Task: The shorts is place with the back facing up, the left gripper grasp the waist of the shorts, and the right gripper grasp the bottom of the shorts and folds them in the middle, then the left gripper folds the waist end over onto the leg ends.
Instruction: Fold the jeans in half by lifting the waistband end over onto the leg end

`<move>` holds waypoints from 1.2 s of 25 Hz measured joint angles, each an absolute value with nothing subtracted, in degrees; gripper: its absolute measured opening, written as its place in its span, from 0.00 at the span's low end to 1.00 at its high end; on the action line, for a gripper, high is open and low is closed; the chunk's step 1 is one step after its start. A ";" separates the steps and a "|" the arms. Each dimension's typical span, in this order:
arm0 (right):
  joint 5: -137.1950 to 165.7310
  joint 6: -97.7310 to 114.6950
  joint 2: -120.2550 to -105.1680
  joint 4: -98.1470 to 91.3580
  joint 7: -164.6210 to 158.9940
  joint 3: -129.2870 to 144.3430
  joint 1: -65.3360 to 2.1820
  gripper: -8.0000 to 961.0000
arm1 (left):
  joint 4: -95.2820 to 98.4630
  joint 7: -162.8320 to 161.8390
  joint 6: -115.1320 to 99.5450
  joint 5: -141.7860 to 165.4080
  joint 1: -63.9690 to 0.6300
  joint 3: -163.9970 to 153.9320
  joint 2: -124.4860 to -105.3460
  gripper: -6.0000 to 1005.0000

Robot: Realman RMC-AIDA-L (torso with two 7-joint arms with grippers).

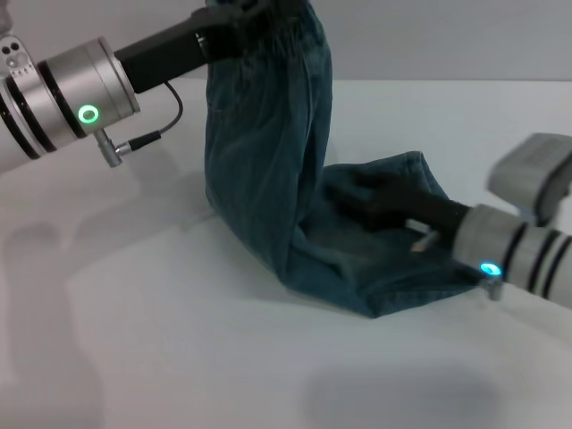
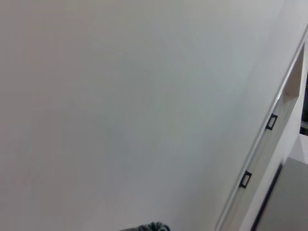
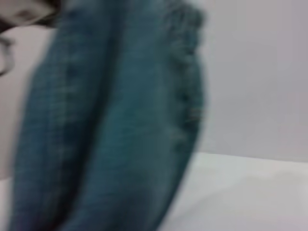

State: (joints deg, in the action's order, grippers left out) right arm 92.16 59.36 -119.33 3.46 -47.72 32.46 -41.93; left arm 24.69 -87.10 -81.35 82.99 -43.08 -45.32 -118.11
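The blue denim shorts (image 1: 268, 152) are folded lengthwise and hang in a tall arc from the top of the head view down to the white table (image 1: 179, 340). My left gripper (image 1: 234, 31) is raised at the upper left, shut on the puckered waist (image 1: 290, 31). The lower half lies flat on the table toward the right, with the bottom of the shorts (image 1: 404, 166) at the far side. My right gripper (image 1: 375, 201) is moving just above that flat part. The right wrist view is filled by the hanging shorts (image 3: 110, 125). The left wrist view catches only a scrap of the shorts (image 2: 151, 227).
The left arm's silver wrist (image 1: 76, 94) with its green ring and thin cable reaches in from the upper left. The right arm's wrist (image 1: 514, 246) lies low at the right edge. In the left wrist view a white panel edge (image 2: 260, 154) runs along the table.
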 joint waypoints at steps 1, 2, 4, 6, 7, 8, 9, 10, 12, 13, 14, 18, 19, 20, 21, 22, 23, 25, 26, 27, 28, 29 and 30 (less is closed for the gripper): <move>92.15 59.34 -119.29 2.44 -47.72 31.61 -40.87 0.46 | 24.69 -87.10 -81.35 82.99 -43.08 -45.32 -118.11 0.07; 92.14 59.31 -119.26 1.61 -47.72 30.68 -39.96 0.46 | 24.69 -87.10 -81.35 82.99 -43.08 -45.32 -118.11 0.07; 92.11 59.15 -119.17 -0.46 -47.72 28.02 -37.95 0.46 | 24.62 -87.40 -82.31 82.76 -42.44 -47.54 -118.12 0.08; 92.05 58.75 -119.16 -2.51 -47.72 24.88 -36.37 0.46 | 24.61 -87.61 -82.67 82.74 -42.33 -48.26 -118.18 0.09; 92.03 58.35 -119.15 -3.44 -47.71 22.93 -35.76 0.46 | 24.61 -87.69 -82.85 82.73 -42.28 -48.72 -118.24 0.09; 92.00 57.93 -119.14 -4.42 -47.71 20.85 -35.15 0.46 | 24.61 -87.73 -83.01 82.71 -42.24 -49.21 -118.29 0.10; 91.97 57.56 -119.12 -5.39 -47.62 18.80 -34.69 0.46 | 24.61 -87.74 -83.11 82.71 -42.23 -49.65 -118.36 0.10; 91.97 57.32 -119.10 -6.58 -47.53 16.89 -34.29 0.46 | 24.61 -87.75 -83.20 82.70 -42.22 -50.23 -118.38 0.11; 91.50 57.08 -118.98 -8.95 -47.41 13.45 -33.63 0.46 | 24.61 -87.73 -83.35 82.70 -42.28 -51.43 -118.44 0.12; 90.63 56.95 -118.88 -10.05 -47.38 11.74 -33.30 0.46 | 24.61 -87.66 -83.43 82.69 -42.39 -52.11 -118.47 0.12; 89.33 56.87 -118.75 -11.01 -47.36 10.37 -32.96 0.46 | 24.61 -87.59 -83.49 82.68 -42.49 -52.71 -118.50 0.12; 82.67 56.78 -118.48 -13.89 -47.34 9.06 -31.71 0.46 | 24.61 -87.10 -83.68 82.27 -42.75 -54.48 -118.63 0.14; 81.77 56.77 -118.46 -14.33 -47.34 9.04 -31.46 0.46 | 24.61 -86.72 -83.65 81.96 -42.82 -55.50 -118.69 0.14; 81.21 56.75 -118.45 -14.52 -47.34 9.04 -31.33 0.46 | 24.61 -86.42 -83.52 81.59 -42.93 -56.79 -118.72 0.15; 80.85 56.66 -118.42 -14.65 -47.32 9.01 -31.24 0.46 | 24.66 -86.29 -83.39 81.44 -43.02 -57.75 -118.72 0.15; 80.70 56.49 -118.41 -14.69 -47.29 9.00 -31.22 0.46 | 24.77 -86.20 -83.27 81.25 -43.19 -59.04 -118.72 0.16; 80.66 56.00 -118.41 -14.70 -47.25 8.99 -31.23 0.46 | 24.99 -86.17 -83.18 81.11 -43.48 -60.43 -118.72 0.16; 80.62 54.94 -118.40 -14.72 -47.19 9.03 -31.42 0.46 | 25.12 -86.14 -83.02 81.05 -44.08 -62.18 -118.73 0.17; 80.60 54.35 -118.39 -14.73 -47.18 9.14 -31.59 0.46 | 25.12 -86.13 -82.93 81.01 -44.34 -62.56 -118.72 0.17; 80.59 54.01 -118.38 -14.69 -47.17 9.28 -31.74 0.46 | 25.08 -86.13 -82.90 80.89 -44.54 -62.82 -118.73 0.18; 80.59 53.87 -118.38 -14.64 -47.17 9.36 -31.83 0.46 | 25.06 -86.13 -82.88 80.73 -44.60 -62.89 -118.72 0.18; 80.58 53.80 -118.38 -14.58 -47.14 9.43 -31.93 0.46 | 25.06 -86.12 -82.88 80.34 -44.62 -62.96 -118.74 0.19; 80.58 53.79 -118.37 -14.52 -47.05 9.49 -32.02 0.46 | 25.12 -86.12 -82.89 80.00 -44.55 -63.02 -118.75 0.19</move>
